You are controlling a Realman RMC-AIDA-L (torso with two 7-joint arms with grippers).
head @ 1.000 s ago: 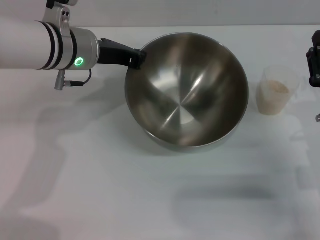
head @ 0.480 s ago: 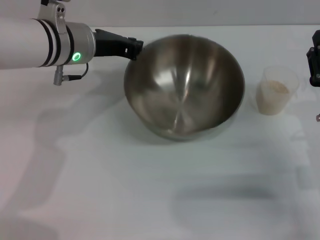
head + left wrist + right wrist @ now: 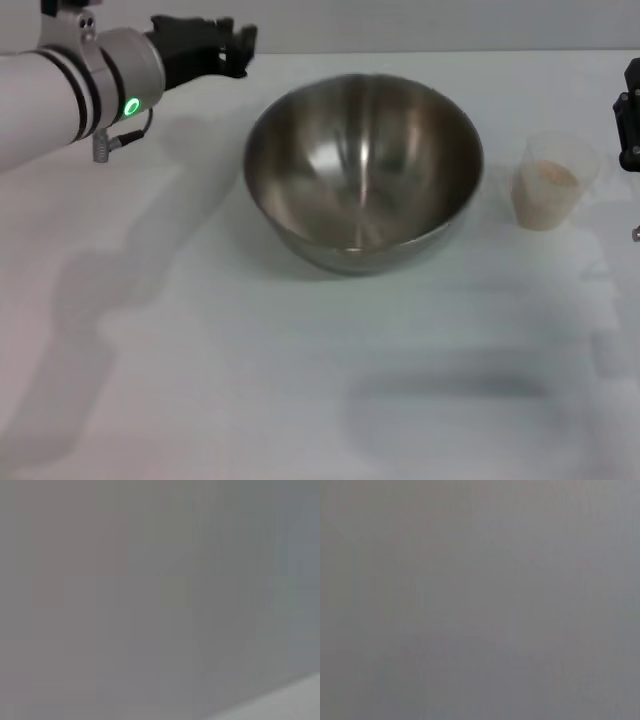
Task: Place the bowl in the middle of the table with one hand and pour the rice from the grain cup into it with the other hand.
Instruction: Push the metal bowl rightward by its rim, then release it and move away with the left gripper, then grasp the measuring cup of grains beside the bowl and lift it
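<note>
Table (image 3: pixel 300 400): white, carrying the bowl and the cup.
Bowl (image 3: pixel 364 170): upright near the middle, touched by neither pincer.
Grain cup (image 3: pixel 552 182): just right of the bowl, apart from it, rice (image 3: pixel 553 176) inside.
My right pincer (image 3: pixel 630 118): at the right edge beside the cup; opening not discernible.
My left pincer (image 3: pixel 238 48): far left, clear of the bowl, holding nothing; opening not discernible.

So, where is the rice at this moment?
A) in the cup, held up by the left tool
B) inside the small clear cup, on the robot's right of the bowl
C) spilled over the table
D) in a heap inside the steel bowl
B: the rice sits inside the grain cup, which stands on the table on the robot's right of the bowl; nothing holds the cup.
</note>
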